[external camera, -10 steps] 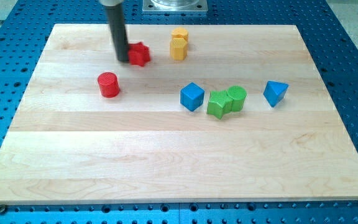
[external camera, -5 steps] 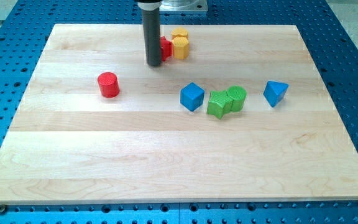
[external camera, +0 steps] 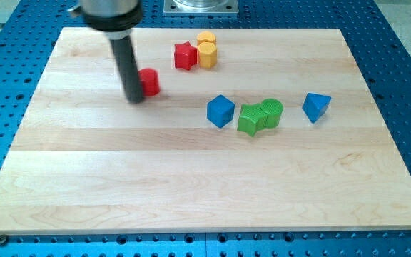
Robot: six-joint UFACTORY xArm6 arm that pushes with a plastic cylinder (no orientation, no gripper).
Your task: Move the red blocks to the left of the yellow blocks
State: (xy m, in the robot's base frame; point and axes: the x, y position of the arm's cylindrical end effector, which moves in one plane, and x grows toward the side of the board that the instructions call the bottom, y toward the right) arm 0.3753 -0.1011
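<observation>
My tip (external camera: 135, 99) is set against the left side of the red cylinder (external camera: 149, 82), placed for a rightward push (no jaws exist, just a bare rod). The red star-like block (external camera: 185, 56) is already seated touching the yellow blocks (external camera: 206, 50), on their left.

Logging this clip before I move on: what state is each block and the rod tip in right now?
my tip: down on the board, against the red cylinder's left side
red cylinder: upright, touching my tip
red star block: touching the yellow blocks' left side
yellow blocks: paired, touching
blue cube: alone
green blocks: paired, touching
blue wedge: alone
</observation>
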